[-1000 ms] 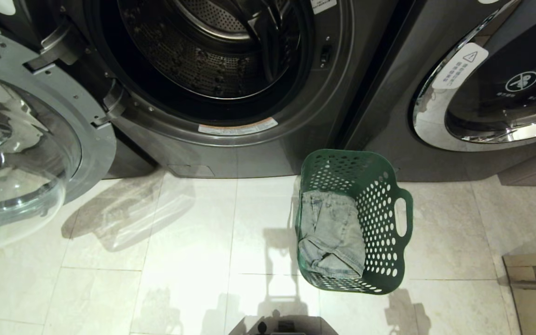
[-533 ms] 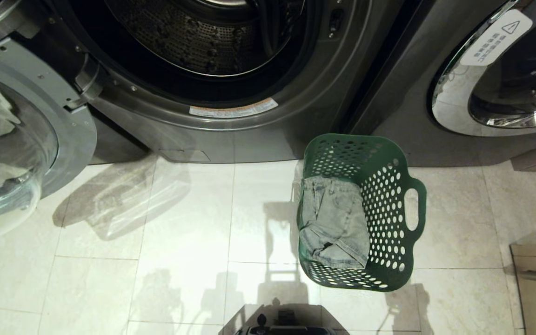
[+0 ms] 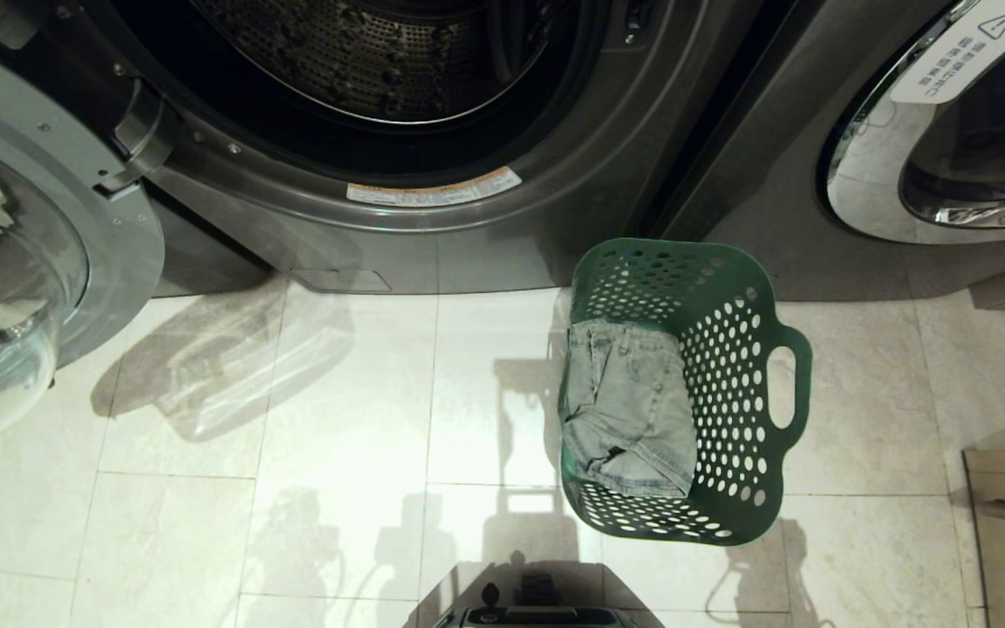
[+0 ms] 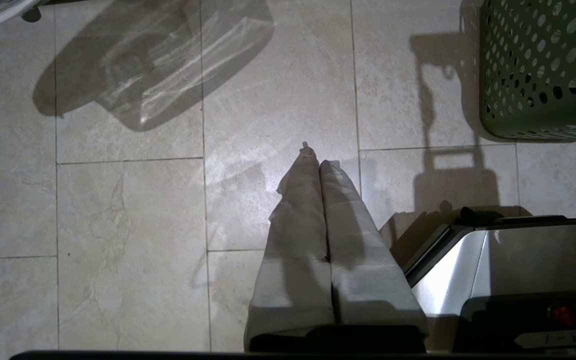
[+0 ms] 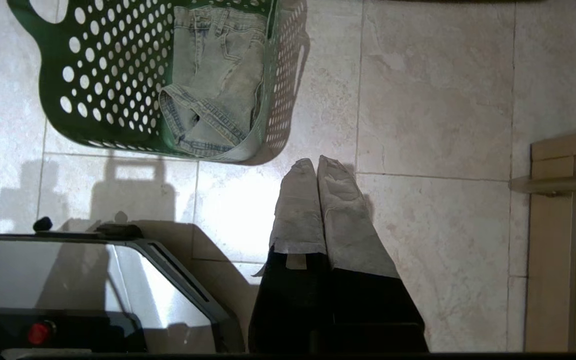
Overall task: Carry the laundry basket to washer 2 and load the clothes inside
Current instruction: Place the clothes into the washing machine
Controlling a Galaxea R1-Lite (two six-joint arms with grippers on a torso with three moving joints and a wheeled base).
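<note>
Washer 2 (image 3: 433, 218) fills the top of the head view, its round opening dark and its perforated drum (image 3: 363, 61) bare. Its glass door (image 3: 5, 262) hangs swung wide at the left edge, throwing a shadow on the pale tiled floor (image 3: 293, 436). A second grey washer (image 3: 816, 218) stands just beside it on the right, door closed, chrome rim catching the light.

On the floor, near the gap between the two machines and just in front of them, sits the green basket (image 3: 729, 366), upright, one cut-out handle facing right. The folded denim (image 3: 633, 410) lies inside it against the left wall.

A wooden frame (image 3: 1004, 523) shows at the lower right corner, and the robot's base (image 3: 537, 610) at the bottom edge.

Both arms hang low beside the base, clear of the basket. The left gripper (image 4: 316, 155) points at bare tile, its padded fingers pressed together, nothing between them. The right gripper (image 5: 316, 165) hangs near the basket's corner, fingers likewise together and empty.
</note>
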